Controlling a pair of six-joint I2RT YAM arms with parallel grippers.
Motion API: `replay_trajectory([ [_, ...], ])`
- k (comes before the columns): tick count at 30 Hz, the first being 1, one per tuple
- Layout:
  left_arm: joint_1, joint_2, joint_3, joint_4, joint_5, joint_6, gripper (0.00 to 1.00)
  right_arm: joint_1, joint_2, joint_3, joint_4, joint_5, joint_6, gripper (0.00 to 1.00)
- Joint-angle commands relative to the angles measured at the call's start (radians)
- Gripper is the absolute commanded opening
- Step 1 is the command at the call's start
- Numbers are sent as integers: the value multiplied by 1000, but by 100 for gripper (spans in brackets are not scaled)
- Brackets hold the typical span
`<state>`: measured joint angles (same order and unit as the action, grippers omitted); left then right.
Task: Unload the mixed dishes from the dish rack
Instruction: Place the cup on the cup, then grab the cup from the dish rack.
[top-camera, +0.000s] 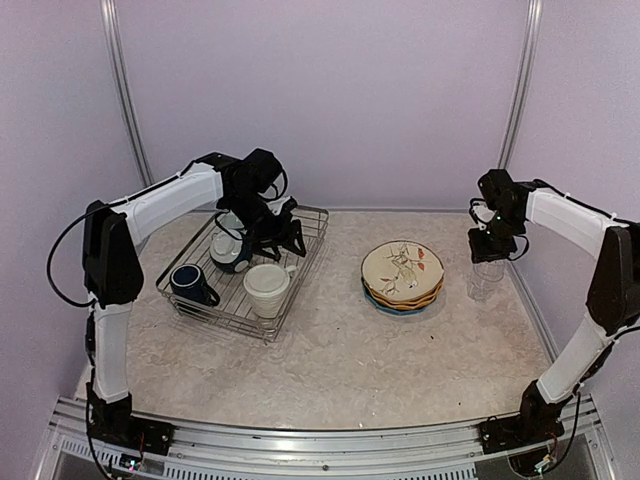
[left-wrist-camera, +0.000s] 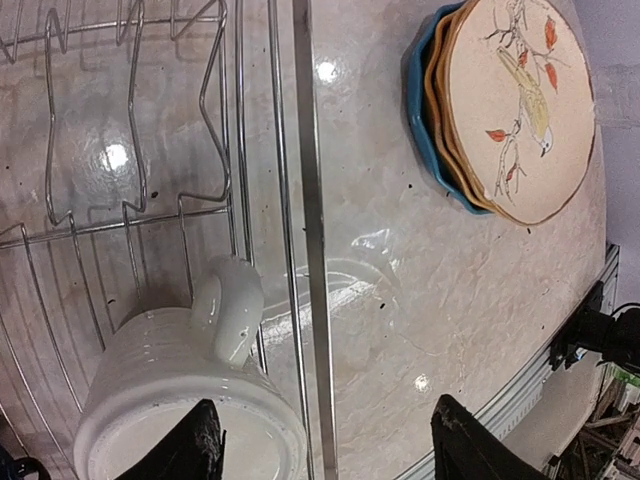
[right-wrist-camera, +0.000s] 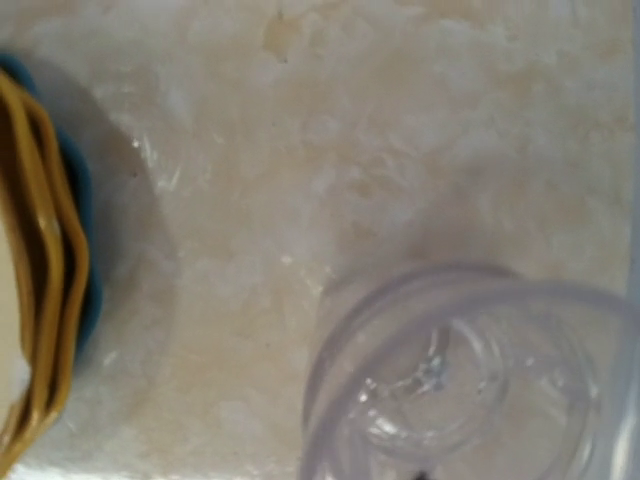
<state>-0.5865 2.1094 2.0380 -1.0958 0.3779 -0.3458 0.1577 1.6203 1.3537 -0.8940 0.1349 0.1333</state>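
The left tool (left-wrist-camera: 330, 455) is seen spread over the cream mug (left-wrist-camera: 165, 395) in the dish rack (left-wrist-camera: 305, 200); the right tool (top-camera: 491, 250) (state cannot be told) is poised above a clear glass (right-wrist-camera: 460, 380).

No text, label or number is readable

The dish rack (left-wrist-camera: 308, 200) is bare silver metal wire, smooth and bright. The bench (left-wrist-camera: 400, 300) looks like polished beige marbled stone, glossy enough to throw back lamp spots. The large cream mug (left-wrist-camera: 170, 380) is ribbed glazed ceramic with a high shine. The cream floral plate (left-wrist-camera: 515, 110) has a softer satin glaze. The clear glass (right-wrist-camera: 450, 370) is smooth and transparent. My left pincer (left-wrist-camera: 330, 455) has fingers (left-wrist-camera: 198, 450) of matt black plastic.
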Motion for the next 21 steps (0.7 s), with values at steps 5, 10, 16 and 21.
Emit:
replay_trajectory([
  [5, -28, 125, 136, -158, -146, 40, 53, -12, -21, 26, 8, -50, -9, 63],
  [10, -27, 130, 132, -160, -207, 43, 45, -10, -92, 35, 3, -57, -16, 71],
  [16, -31, 148, 145, -180, -236, 53, 40, -10, -143, 38, 2, -83, -20, 71],
  [21, -51, 179, 162, -208, -252, 87, 42, -9, -165, 62, -4, -106, -19, 71],
])
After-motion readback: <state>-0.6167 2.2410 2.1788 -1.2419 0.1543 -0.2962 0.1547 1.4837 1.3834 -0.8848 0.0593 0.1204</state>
